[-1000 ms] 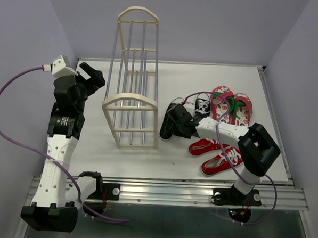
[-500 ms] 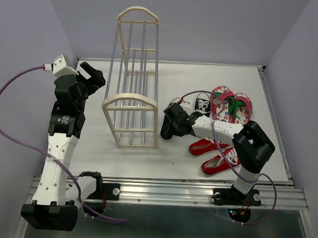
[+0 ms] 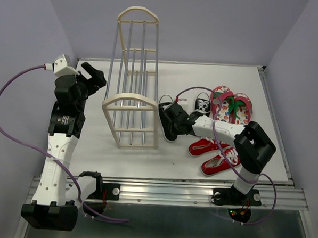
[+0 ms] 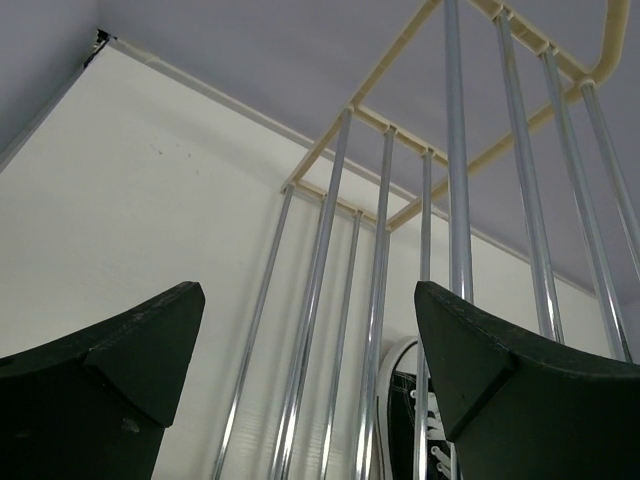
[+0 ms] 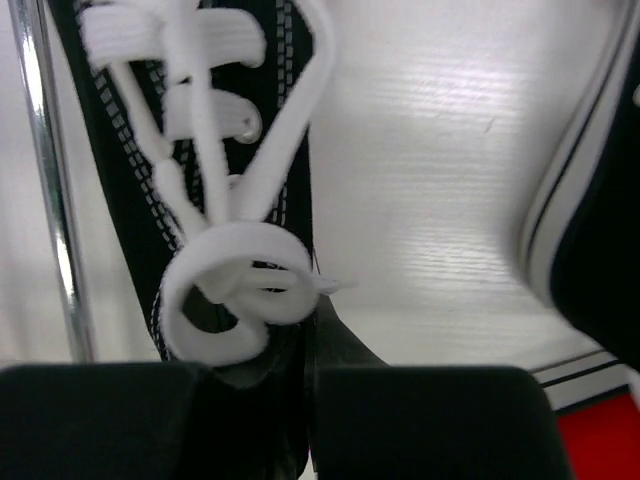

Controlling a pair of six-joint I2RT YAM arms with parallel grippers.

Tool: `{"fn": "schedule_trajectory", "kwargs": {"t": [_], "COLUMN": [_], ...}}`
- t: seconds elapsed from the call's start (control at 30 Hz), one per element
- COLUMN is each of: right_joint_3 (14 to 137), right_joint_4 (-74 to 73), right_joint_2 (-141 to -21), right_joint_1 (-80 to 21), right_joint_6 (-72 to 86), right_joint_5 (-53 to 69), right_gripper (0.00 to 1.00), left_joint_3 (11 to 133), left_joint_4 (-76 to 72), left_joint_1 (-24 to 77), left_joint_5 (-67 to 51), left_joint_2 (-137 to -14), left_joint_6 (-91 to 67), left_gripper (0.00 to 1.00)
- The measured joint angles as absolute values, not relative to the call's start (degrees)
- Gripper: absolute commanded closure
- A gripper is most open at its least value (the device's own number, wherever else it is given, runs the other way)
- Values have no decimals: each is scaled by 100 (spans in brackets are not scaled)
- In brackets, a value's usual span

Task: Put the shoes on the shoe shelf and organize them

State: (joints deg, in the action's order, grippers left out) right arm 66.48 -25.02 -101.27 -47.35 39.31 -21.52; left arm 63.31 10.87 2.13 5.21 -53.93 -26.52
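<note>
My right gripper (image 3: 173, 123) (image 5: 315, 375) is shut on the collar of one black sneaker (image 3: 164, 113) (image 5: 200, 150), just right of the shoe shelf (image 3: 130, 98). One of the shelf's silver rods (image 5: 45, 180) stands right beside the sneaker. The other black sneaker (image 3: 202, 104) (image 5: 600, 250) lies further right. Two pink flip-flops (image 3: 232, 104) lie at the far right. Two red sneakers (image 3: 208, 147) lie in front of them. My left gripper (image 3: 92, 75) (image 4: 307, 300) is open to the left of the shelf, facing its rods (image 4: 458, 150), with nothing between its fingers. The held sneaker (image 4: 400, 420) shows through the rods.
The shelf stands upright mid-table, tall and narrow. The table's white back edge (image 3: 204, 64) and the right wall are close behind the flip-flops. My right arm's elbow (image 3: 256, 145) hangs over the red sneakers.
My right gripper has shut on the black sneaker and shifted it a little left toward the shelf, turning its white toe left. The left arm has stayed still.
</note>
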Motion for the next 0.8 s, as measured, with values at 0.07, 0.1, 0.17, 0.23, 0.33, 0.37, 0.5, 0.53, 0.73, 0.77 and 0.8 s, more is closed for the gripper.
{"fn": "schedule_trajectory", "kwargs": {"t": [0.07, 0.1, 0.17, 0.23, 0.33, 0.37, 0.5, 0.53, 0.73, 0.77, 0.8], "right_joint_3": [6632, 6587, 6427, 6300, 6141, 6112, 6101, 6101, 6101, 6101, 6101], "right_joint_4": [-2510, -2475, -2401, -2300, -1999, -1900, -1544, -1525, -1492, -1492, -1494], "right_joint_2": [-10042, -9968, -9673, -9349, -8927, -8829, -8613, -8595, -8582, -8571, -8554], "right_joint_1": [-4735, -4735, -4735, -4735, -4733, -4733, -4670, -4646, -4351, -4309, -4265], "right_joint_6": [3535, 3306, 2799, 2346, 1850, 1717, 1166, 1039, 541, 499, 458], "right_joint_5": [-2377, -2521, -2860, -3074, -3253, -3273, -3216, -3116, -2375, -2265, -2128], "right_gripper": [99, 99, 99, 99, 99, 99, 99, 99, 99, 99, 99], "left_joint_3": [6333, 6333, 6333, 6333, 6333, 6333, 6340, 6355, 6464, 6464, 6466], "left_joint_4": [1085, 1085, 1085, 1083, 1055, 1033, 943, 939, 784, 762, 749], "left_joint_1": [213, 213, 213, 213, 213, 213, 213, 213, 213, 213, 215], "left_joint_5": [495, 491, 480, 454, 342, 279, 43, -30, -626, -779, -882], "left_joint_2": [-5393, -5393, -5393, -5393, -5393, -5395, -5441, -5470, -5721, -5765, -5800], "left_joint_6": [-2639, -2637, -2633, -2617, -2574, -2552, -2443, -2414, -2213, -2178, -2152], "left_gripper": [1, 1, 1, 1, 1, 1, 1, 1, 1, 1, 1]}}
